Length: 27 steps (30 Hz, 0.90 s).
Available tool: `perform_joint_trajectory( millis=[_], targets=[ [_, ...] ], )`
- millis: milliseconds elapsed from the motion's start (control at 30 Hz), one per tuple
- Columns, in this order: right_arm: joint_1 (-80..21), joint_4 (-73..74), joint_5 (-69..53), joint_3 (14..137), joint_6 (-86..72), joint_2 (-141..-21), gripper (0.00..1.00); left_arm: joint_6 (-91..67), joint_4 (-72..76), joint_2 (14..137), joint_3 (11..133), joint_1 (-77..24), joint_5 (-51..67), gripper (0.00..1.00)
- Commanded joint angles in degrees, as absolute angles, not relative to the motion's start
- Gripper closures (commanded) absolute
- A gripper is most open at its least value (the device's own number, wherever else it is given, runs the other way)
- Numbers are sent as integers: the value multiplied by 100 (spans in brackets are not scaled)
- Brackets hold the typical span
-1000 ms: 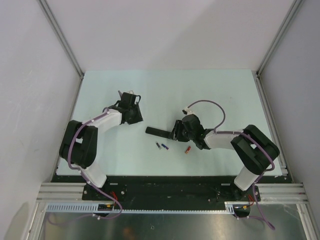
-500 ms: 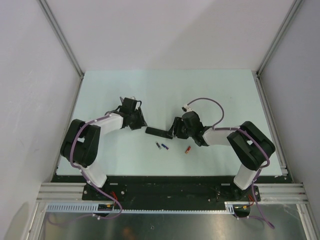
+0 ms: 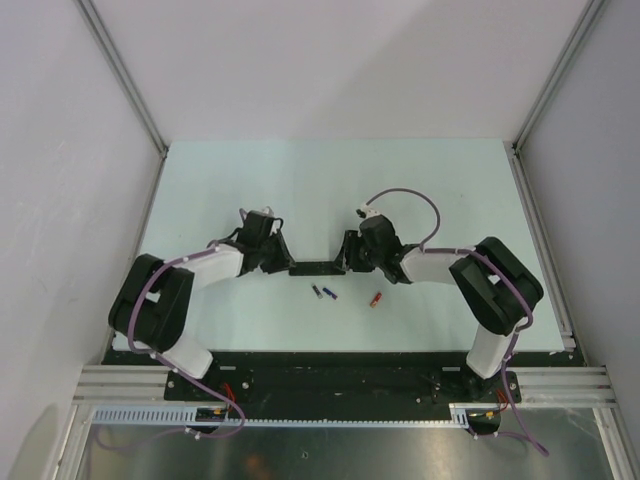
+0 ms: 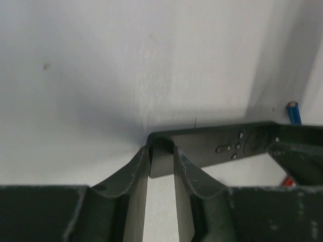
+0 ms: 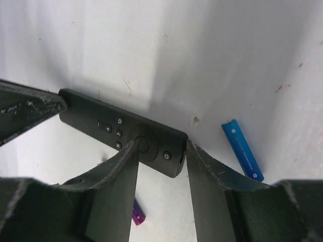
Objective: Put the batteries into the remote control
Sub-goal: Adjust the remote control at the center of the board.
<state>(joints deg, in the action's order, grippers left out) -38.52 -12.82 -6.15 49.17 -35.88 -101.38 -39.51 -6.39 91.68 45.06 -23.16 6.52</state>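
The remote control sits near the middle of the pale tabletop, lengthwise between the two arms, with its button face turned up. The right claw has closed on the remote's end that carries the round pad. One finger is at the remote's end and the other is over its face near the round pad, and the jaws stand about half apart. The left claw is at the opposite, plain end with its jaws set narrow. Its fingertips lie against that end's corner with a strip of the remote between them. I cannot tell from the wrist view whether they are actually clamped on it. The batteries lie loose on the tabletop, just on the near side of the remote and apart from both claws. Two dark ones lie side by side below the remote's middle. The red-orange one lies farther right, below the right claw.
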Motion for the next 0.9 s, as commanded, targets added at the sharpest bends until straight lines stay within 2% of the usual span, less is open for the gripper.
perform_joint_trajectory(
  millis=[0, 367, 467, 633, 667, 700, 733, 867],
  targets=[
    [-3841, -1064, -826, 5448, -3077, -10353, 53, -4254, -431, 8579, 4149, -2399, 800, 71],
    [-3657, -905, -923, 6301, -2312, -11065, 47, -4807, -396, 7516, 3305, -2426, 555, 64],
    [-3578, -940, -949, 6442, -2294, -11031, 43, -4808, -439, 7043, 3234, -2408, 178, 57],
    [-3366, -835, -1046, 6583, -2548, -10592, 32, -4220, -852, 6531, 3803, -2399, -246, 38],
    [-3349, -809, -1046, 6592, -2549, -10504, 30, -4071, -931, 6539, 3936, -2399, -220, 31],
    [-3314, -782, -1046, 6592, -2558, -10399, 29, -3713, -975, 6635, 4068, -2408, -89, 6],
    [-3296, -678, -1046, 6592, -2575, -10197, 28, -3552, -1010, 6714, 4313, -2408, -53, 0],
    [-3357, -142, -809, 6583, -2523, -9548, 29, -2542, -1238, 7346, 4921, -2522, 719, 2]
  ],
)
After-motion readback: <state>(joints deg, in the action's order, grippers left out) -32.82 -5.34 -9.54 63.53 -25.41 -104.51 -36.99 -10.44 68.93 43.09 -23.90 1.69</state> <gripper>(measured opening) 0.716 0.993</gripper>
